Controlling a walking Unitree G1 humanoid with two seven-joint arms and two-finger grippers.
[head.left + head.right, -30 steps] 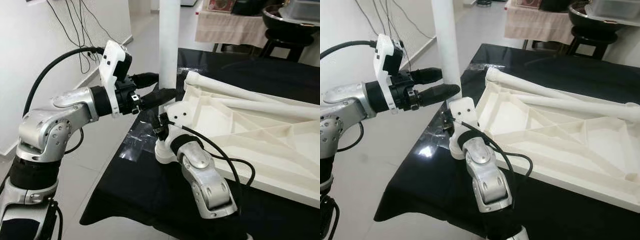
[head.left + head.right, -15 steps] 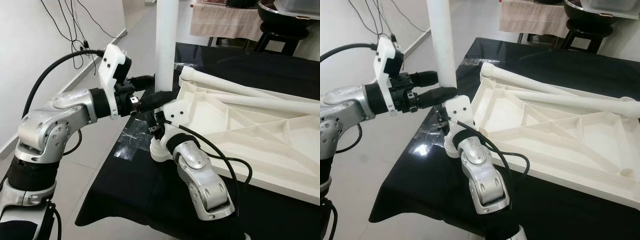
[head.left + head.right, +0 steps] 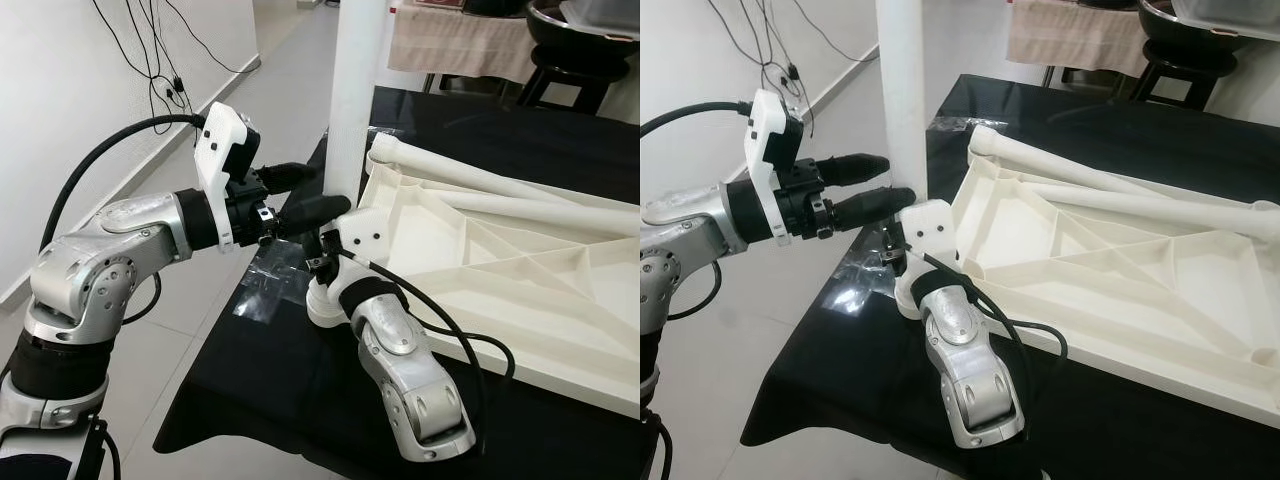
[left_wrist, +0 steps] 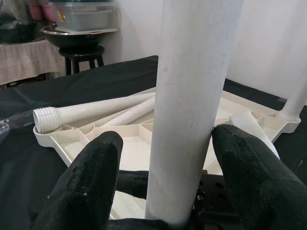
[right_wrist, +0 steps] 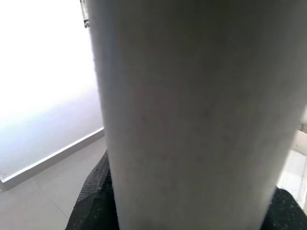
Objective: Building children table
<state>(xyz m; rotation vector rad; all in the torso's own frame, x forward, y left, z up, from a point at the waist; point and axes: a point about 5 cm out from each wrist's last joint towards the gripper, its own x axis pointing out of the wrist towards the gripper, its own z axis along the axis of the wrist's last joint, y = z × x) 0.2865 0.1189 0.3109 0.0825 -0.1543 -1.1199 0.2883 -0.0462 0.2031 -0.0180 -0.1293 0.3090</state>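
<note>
The left tool (image 3: 310,190) has let go: its black fingers (image 4: 91,172) now stand apart on either side of the upright white plastic table leg (image 3: 357,95), with a visible gap at the left pad only, and a second ago they were just as far apart around it. The arm has also drawn back a little toward the robot's left. Down low, the right tool (image 3: 322,255) is tucked in at the foot of the leg, right at the near corner of the upturned white ribbed plastic tabletop (image 3: 520,270), which lies underside-up on the black-covered desk (image 3: 270,390). The right wrist view has the leg pressed up close with black finger material at both edges, so that tool reads as clamped on it.

Two more loose white threaded legs (image 3: 470,180) lie across the tabletop, waiting.

My read: the leg stands in its corner socket without the upper grip, so it is likely seated or nearly so. The left release looks like a regrip between twists, or a handing-off before fetching the next leg.
</note>
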